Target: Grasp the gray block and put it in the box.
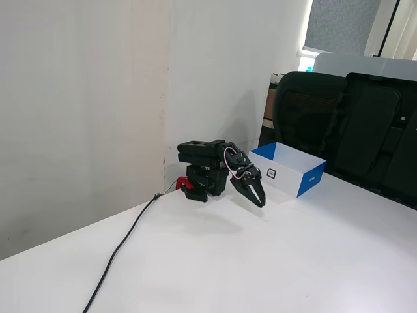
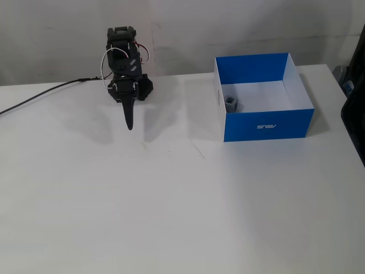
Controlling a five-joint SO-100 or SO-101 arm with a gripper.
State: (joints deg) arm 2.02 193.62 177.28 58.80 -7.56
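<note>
The gray block (image 2: 231,104) lies inside the box (image 2: 268,123), in its left part against the left wall, seen in a fixed view. The box has two blue sides and two white ones; in the other fixed view (image 1: 306,180) its white side with a small black logo faces the arm, and the block is hidden behind that wall. My black gripper (image 2: 129,124) hangs folded close to the arm's base, left of the box and apart from it. Its jaws are closed and hold nothing. It also shows in the other fixed view (image 1: 259,201), tips pointing down above the table.
A black cable (image 1: 124,248) runs from the arm's base across the white table (image 2: 182,205) towards the front left. A black office chair (image 1: 306,111) and a dark case stand behind the table's far edge. A white wall is behind the arm.
</note>
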